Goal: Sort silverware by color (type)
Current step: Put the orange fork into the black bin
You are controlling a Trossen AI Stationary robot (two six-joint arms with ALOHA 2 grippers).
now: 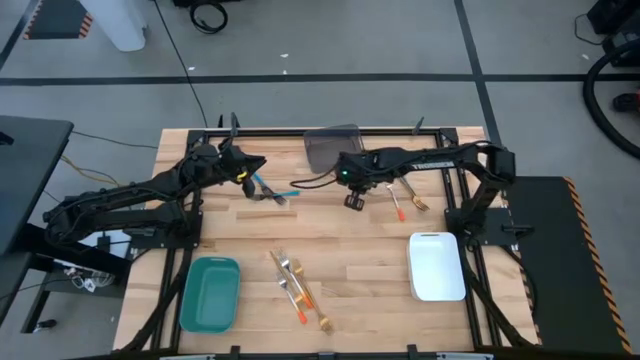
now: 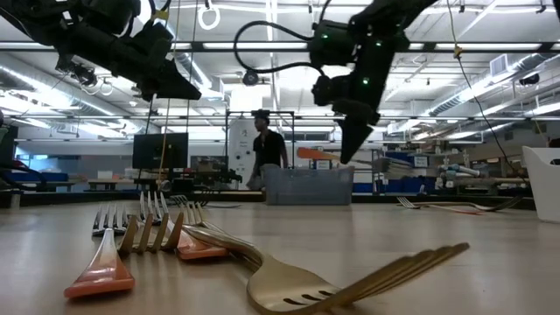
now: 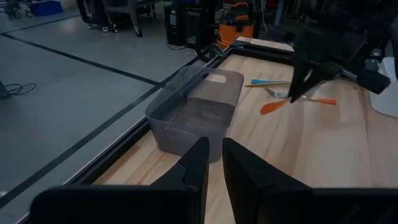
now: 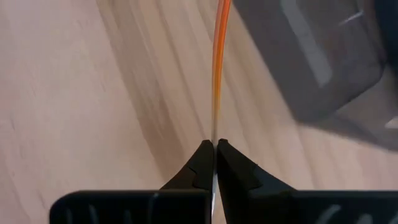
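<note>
Right wrist view shows us our right claw [image 4: 213, 149] clamped on an orange utensil [image 4: 218, 62], long axis running straight ahead of the fingers. We judge the grey bin [image 1: 332, 147] at the table's far edge lies just beyond it. Our left claw [image 3: 212, 163] sits slightly parted, holding nothing.

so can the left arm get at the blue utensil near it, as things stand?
Probably yes. The left gripper hovers beside the blue utensil, nothing lies between them, and it holds nothing. The right gripper, shut on an orange-handled piece, is off to the side.

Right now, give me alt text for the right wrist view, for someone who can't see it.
The right gripper is shut on a thin orange-handled utensil, seen edge-on and running straight away from the fingertips above the light wooden table. A grey bin fills one corner, blurred.
</note>
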